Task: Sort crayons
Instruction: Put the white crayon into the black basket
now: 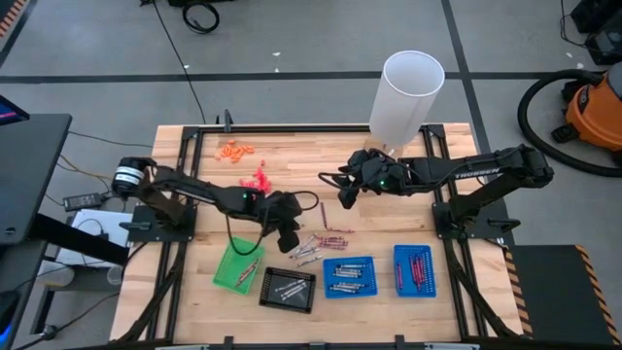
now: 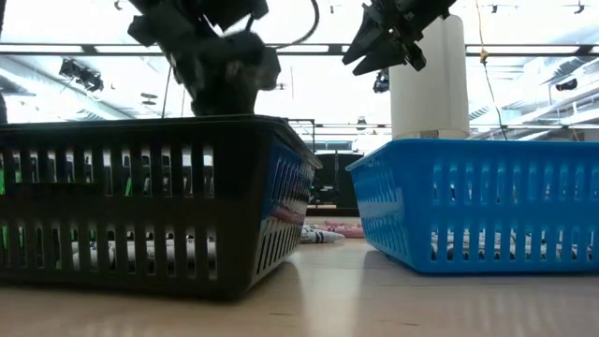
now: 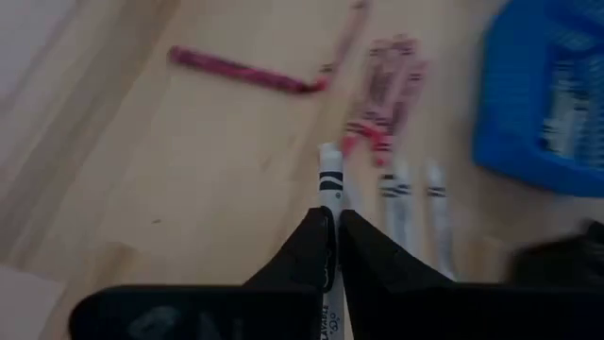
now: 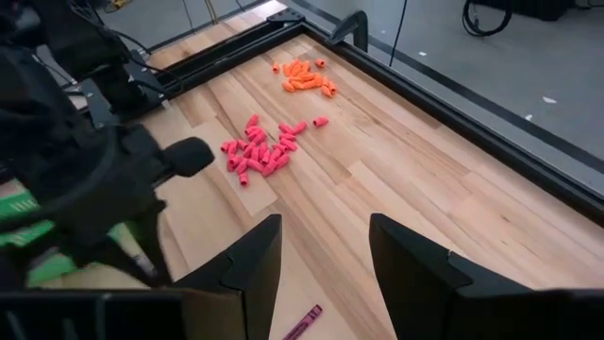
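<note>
While pinching a grey-white crayon (image 3: 329, 189) between closed fingers, hovering as the left gripper (image 1: 289, 239) just left of centre in the high view, close above the loose crayons (image 1: 321, 243) lying on the wooden table (image 1: 292, 160). Showing clearly in the left wrist view: white stick with black bands poking out past the dark fingertips (image 3: 311, 247), more grey-white and maroon sticks lying beyond, one long maroon crayon (image 3: 247, 72) resting apart toward the upper left of that frame.

Waiting as the right gripper (image 1: 345, 192) right of centre in the high view, fingers standing apart and holding nothing, near the white cylinder (image 1: 403, 97) at upper centre.

Sitting along the lower part of the high view, left to right: green tray (image 1: 229, 272), black tray (image 1: 288, 290), blue tray (image 1: 348, 277) holding grey-white sticks, second blue tray (image 1: 415, 270) holding maroon ones.

Lying toward the upper left of the table: orange bits (image 1: 235, 150) and bright pink chunky bits (image 1: 259, 180), both apart from the crayons.
</note>
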You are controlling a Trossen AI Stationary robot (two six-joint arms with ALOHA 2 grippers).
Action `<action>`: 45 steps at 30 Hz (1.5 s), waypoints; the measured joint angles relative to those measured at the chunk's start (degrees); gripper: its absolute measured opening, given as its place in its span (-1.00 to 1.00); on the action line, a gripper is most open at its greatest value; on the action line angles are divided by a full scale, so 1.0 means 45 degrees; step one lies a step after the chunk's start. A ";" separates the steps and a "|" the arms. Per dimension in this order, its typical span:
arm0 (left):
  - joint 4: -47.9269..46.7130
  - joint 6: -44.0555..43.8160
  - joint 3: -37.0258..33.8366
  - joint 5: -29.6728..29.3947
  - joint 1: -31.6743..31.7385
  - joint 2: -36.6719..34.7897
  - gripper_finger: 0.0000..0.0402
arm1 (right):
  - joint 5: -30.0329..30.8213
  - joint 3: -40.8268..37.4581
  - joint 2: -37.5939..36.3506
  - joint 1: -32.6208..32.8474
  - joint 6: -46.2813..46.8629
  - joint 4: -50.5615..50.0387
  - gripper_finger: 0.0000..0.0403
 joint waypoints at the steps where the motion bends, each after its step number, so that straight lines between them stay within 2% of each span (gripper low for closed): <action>1: -0.0034 0.0186 0.0000 0.0156 0.0005 -0.0188 -0.89 | 0.0000 0.0000 0.0000 -0.0009 -0.0009 0.0022 -0.16; 7: -0.0006 0.1147 0.0015 0.1541 0.0010 -0.0999 -0.89 | 0.0006 0.0000 0.0000 -0.0010 -0.0233 0.0184 -0.16; 12: 0.0219 0.1406 0.0016 0.3491 -0.0032 -0.0926 -0.89 | 0.0053 0.0004 0.0000 -0.0024 -0.0279 0.0226 -0.16; 14: 0.0212 0.1394 0.0024 0.3796 -0.0142 -0.0790 -0.89 | 0.0053 0.0000 0.0000 -0.0024 -0.0283 0.0221 -0.16; 20: 0.1043 0.0470 0.0024 0.5107 -0.0622 -0.0644 -0.89 | 0.0092 0.0002 0.0000 -0.0034 -0.0325 0.0222 -0.16; 26: 0.2503 -0.0321 0.0044 0.6019 -0.1711 0.0402 -0.89 | 0.0099 0.0005 0.0000 -0.0107 -0.0325 0.0237 -0.16; 33: 0.3887 -0.1238 0.0040 0.6104 -0.2082 0.1410 -0.89 | 0.0097 0.0000 0.0000 -0.0107 -0.0325 0.0208 -0.16; 40: 0.4145 -0.1369 0.0026 0.6013 -0.2566 0.1977 -0.87 | 0.0004 0.0002 0.0000 -0.0107 -0.0323 0.0212 -0.16; 45: 0.4229 -0.1544 0.0024 0.5832 -0.2562 0.2042 -0.69 | -0.0002 0.0000 0.0000 -0.0107 -0.0321 0.0221 -0.16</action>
